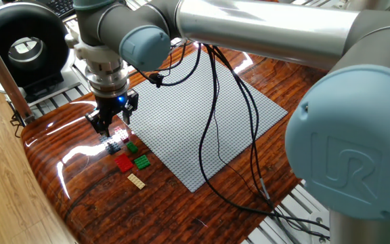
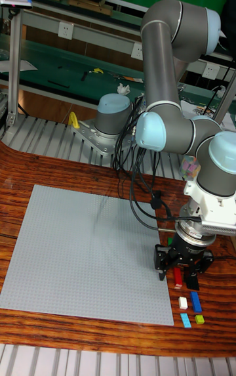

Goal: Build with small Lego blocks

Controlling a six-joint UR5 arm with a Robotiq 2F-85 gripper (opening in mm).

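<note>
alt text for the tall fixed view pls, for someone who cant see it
A grey UR5 arm reaches down so its gripper sits low over a cluster of small Lego blocks on a wooden table, just right of a large grey baseplate. Red, white, blue, cyan and yellow-green pieces show beside it.

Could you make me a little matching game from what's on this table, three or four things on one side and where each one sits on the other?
Things:
1. gripper
2. tan block
3. grey baseplate
4. red block

Places:
A. flat on the wooden table, no blocks on it
B. low over the far end of the block cluster
C. nearest the camera in the fixed view, at the end of the cluster
D. beside a green block, between the tan block and the gripper

Pairs: 1-B, 2-C, 3-A, 4-D
</note>
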